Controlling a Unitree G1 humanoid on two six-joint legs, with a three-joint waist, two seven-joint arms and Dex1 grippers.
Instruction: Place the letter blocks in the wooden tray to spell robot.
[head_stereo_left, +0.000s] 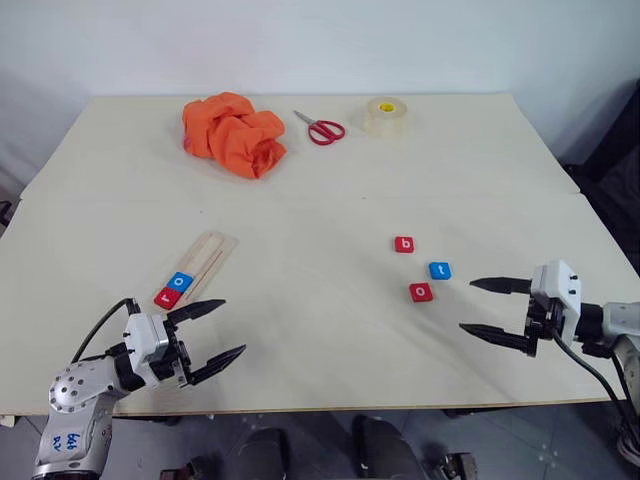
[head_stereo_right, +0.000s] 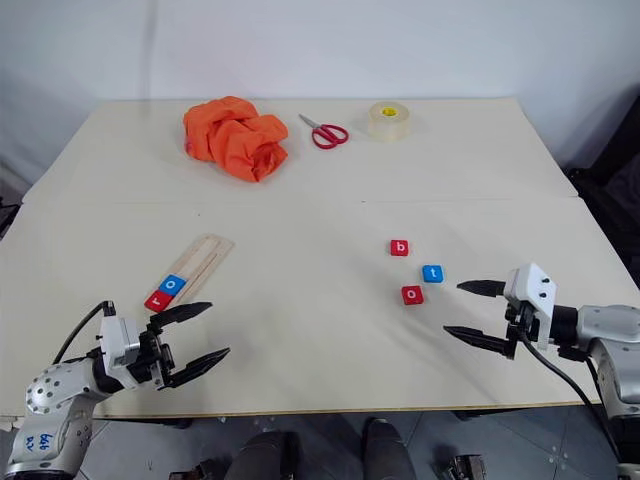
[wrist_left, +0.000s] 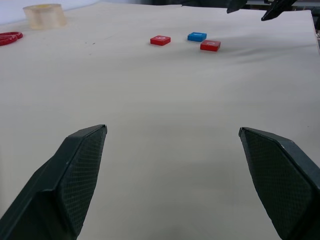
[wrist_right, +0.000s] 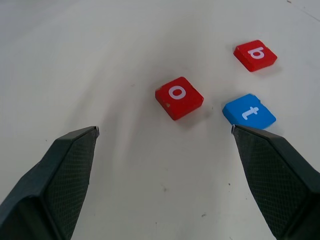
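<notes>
The wooden tray (head_stereo_left: 210, 256) lies slanted on the table's left half, with a red "r" block (head_stereo_left: 167, 297) and a blue "o" block (head_stereo_left: 180, 281) at its near end. Right of centre, loose on the table, lie a red "b" block (head_stereo_left: 404, 244), a blue "t" block (head_stereo_left: 440, 270) and a red "o" block (head_stereo_left: 421, 292). My right gripper (head_stereo_left: 482, 308) stands open just right of those three, pointing at the red "o" (wrist_right: 178, 97). My left gripper (head_stereo_left: 220, 332) is open near the front edge, just below the tray's near end, with nothing between its fingers.
An orange crumpled cloth (head_stereo_left: 234, 133) sits at the back left. Red-handled scissors (head_stereo_left: 321, 128) and a roll of clear tape (head_stereo_left: 385, 116) lie at the back centre. A seam (head_stereo_left: 330, 196) crosses the table between back and front halves.
</notes>
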